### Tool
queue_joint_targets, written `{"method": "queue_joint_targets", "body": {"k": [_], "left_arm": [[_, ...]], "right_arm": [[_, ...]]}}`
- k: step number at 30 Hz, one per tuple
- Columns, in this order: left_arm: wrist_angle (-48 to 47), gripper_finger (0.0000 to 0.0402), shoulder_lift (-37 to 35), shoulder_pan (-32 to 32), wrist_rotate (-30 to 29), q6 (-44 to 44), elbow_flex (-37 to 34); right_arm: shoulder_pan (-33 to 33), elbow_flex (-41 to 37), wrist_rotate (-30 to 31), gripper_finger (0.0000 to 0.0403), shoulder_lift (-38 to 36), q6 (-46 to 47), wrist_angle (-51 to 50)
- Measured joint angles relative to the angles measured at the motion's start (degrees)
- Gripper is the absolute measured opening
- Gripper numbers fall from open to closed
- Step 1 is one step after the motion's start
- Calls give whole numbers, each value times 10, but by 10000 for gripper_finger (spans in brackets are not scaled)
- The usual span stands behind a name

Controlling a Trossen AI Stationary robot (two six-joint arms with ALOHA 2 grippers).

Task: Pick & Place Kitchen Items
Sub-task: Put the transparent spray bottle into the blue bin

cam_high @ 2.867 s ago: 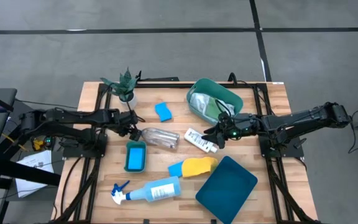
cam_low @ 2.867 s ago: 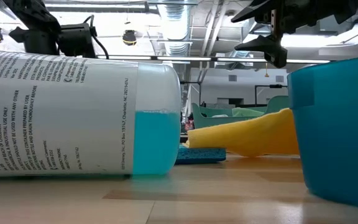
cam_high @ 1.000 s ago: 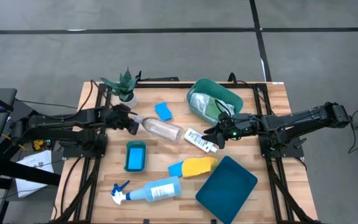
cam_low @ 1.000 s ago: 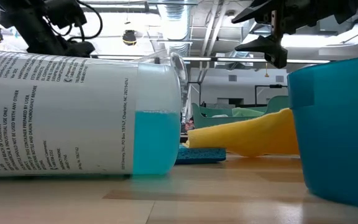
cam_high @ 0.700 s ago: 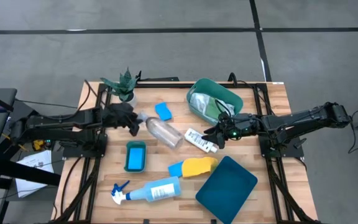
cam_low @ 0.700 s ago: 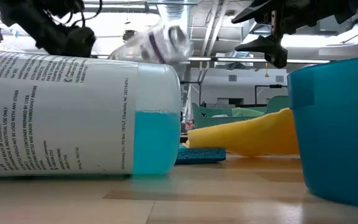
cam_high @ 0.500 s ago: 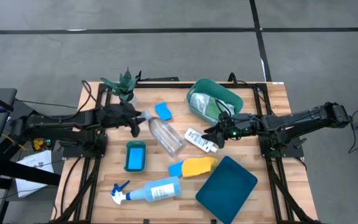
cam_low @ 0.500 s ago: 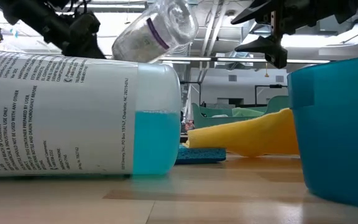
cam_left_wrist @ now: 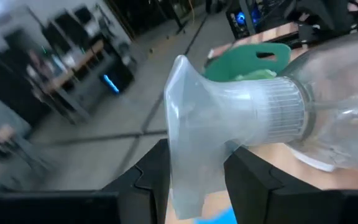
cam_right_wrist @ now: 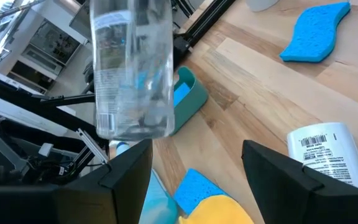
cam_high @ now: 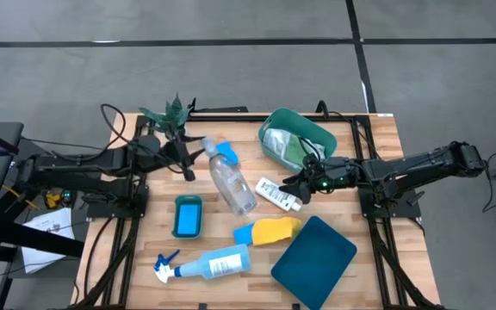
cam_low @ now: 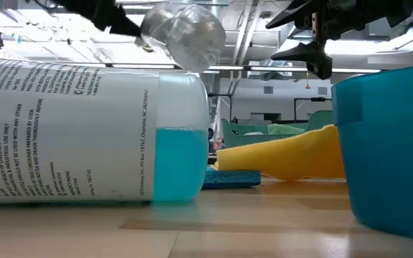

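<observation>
So the left gripper (cam_high: 198,157) is clamping a clear bottle (cam_high: 231,185) by its neck, lifted left of the green bin (cam_high: 321,133), w/ cloths already inside, while the right gripper (cam_high: 293,187), fingers spread, is hovering over the white bottle (cam_high: 275,195); sponges, spray bottle etc. are waiting on the table.

In the high view we see the clear bottle (cam_high: 229,179) at centre, held at its neck by the left gripper (cam_high: 198,155). The tub (cam_high: 296,139) lies upper right, the spray bottle (cam_high: 205,263) lower left. The small white bottle (cam_high: 277,194) sits just beside, perhaps under, the right gripper (cam_high: 297,190).
</observation>
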Motion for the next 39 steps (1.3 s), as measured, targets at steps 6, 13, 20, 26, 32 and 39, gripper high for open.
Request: {"method": "queue_joint_targets", "body": {"k": [6,13,20,26,32,39], "left_arm": [[-10,121,44,-5,-32,173,68],[18,114,92,-41,-143,389,93],[68,121,129,-63,-228,495,94],[70,117,158,-82,-231,503,94],[80,123,201,-111,-233,522,94],[82,122,247,-134,-263,490,94]], "right_arm": [[0,0,12,240,0,21,-3],[0,0,21,240,0,29,-6],[0,0,30,240,0,29,-17],[0,0,40,240,0,29,-32],[0,0,40,240,0,25,-40],[0,0,29,240,0,27,-45]]}}
